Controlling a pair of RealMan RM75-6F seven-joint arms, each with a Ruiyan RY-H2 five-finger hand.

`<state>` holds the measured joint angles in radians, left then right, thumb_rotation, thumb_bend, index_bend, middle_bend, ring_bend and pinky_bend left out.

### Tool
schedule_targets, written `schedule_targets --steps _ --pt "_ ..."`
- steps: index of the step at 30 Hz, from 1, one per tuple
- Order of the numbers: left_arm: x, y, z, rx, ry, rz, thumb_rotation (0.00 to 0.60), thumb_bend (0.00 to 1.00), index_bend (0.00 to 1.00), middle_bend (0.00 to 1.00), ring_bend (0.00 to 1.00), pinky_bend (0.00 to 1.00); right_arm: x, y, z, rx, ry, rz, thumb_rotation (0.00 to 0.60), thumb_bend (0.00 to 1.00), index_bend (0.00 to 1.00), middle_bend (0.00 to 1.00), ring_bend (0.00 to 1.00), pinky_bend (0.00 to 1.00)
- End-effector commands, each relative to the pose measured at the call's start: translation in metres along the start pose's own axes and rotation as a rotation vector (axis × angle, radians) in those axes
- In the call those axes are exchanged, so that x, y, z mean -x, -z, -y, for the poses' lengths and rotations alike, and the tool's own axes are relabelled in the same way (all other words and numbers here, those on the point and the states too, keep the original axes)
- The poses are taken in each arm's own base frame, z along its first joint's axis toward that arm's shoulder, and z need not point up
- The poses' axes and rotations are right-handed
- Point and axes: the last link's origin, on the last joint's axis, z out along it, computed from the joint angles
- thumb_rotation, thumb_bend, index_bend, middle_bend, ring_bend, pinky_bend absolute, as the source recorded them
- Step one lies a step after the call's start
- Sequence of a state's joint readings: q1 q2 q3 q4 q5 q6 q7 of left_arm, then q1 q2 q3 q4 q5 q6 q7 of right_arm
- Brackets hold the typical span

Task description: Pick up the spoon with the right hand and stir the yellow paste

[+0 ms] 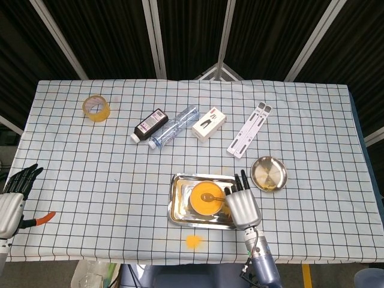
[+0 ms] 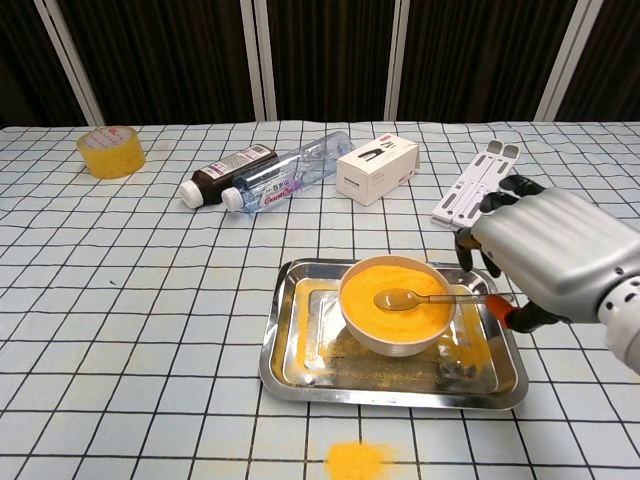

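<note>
A white bowl of yellow paste [image 2: 397, 318] stands in a steel tray [image 2: 300, 375] near the table's front edge. The spoon [image 2: 400, 298] lies with its bowl on the paste and its clear handle pointing right over the rim. My right hand [image 2: 545, 255] hovers above the handle's end with its fingers half closed, and no grip on the handle shows. From the head view, the right hand [image 1: 242, 204] covers the tray's [image 1: 180, 207] right side beside the bowl [image 1: 207, 198]. My left hand [image 1: 12, 201] stays at the table's left edge, fingers apart and holding nothing.
A tape roll [image 1: 96, 108], a dark bottle [image 1: 150, 125], a clear bottle [image 1: 174, 133], a white box [image 1: 209, 123] and a white stand [image 1: 249, 137] lie across the back. A small steel dish [image 1: 268, 173] sits right of the tray. Yellow spill [image 1: 192, 241] marks the cloth in front.
</note>
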<state>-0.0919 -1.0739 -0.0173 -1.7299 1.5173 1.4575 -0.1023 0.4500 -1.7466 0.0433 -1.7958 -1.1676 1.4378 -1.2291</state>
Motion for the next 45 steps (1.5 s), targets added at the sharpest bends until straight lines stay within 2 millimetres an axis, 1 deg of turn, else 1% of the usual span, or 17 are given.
schedule_targets --steps 1,10,21,45 --pt "-0.0001 -0.0001 -0.0001 0.001 0.000 0.001 0.600 0.00 0.00 0.00 0.00 0.00 -0.0001 0.0002 0.0044 -0.003 -0.001 0.004 0.600 0.46 0.41 0.47 0.14 0.00" --pt "-0.0007 0.0003 -0.0001 0.002 0.005 0.000 0.600 0.00 0.00 0.00 0.00 0.00 0.0045 -0.0018 0.0115 -0.002 -0.001 0.020 0.600 0.46 0.42 0.47 0.14 0.00" --pt "-0.0007 -0.0003 0.0000 0.001 0.006 0.001 0.600 0.00 0.00 0.00 0.00 0.00 0.0059 -0.0039 0.0120 0.004 -0.005 0.028 0.600 0.46 0.44 0.47 0.14 0.00" --pt "-0.0007 -0.0005 0.0001 0.000 0.006 0.002 0.600 0.00 0.00 0.00 0.00 0.00 0.0069 -0.0052 0.0108 0.016 -0.004 0.027 0.600 0.46 0.50 0.50 0.17 0.00"
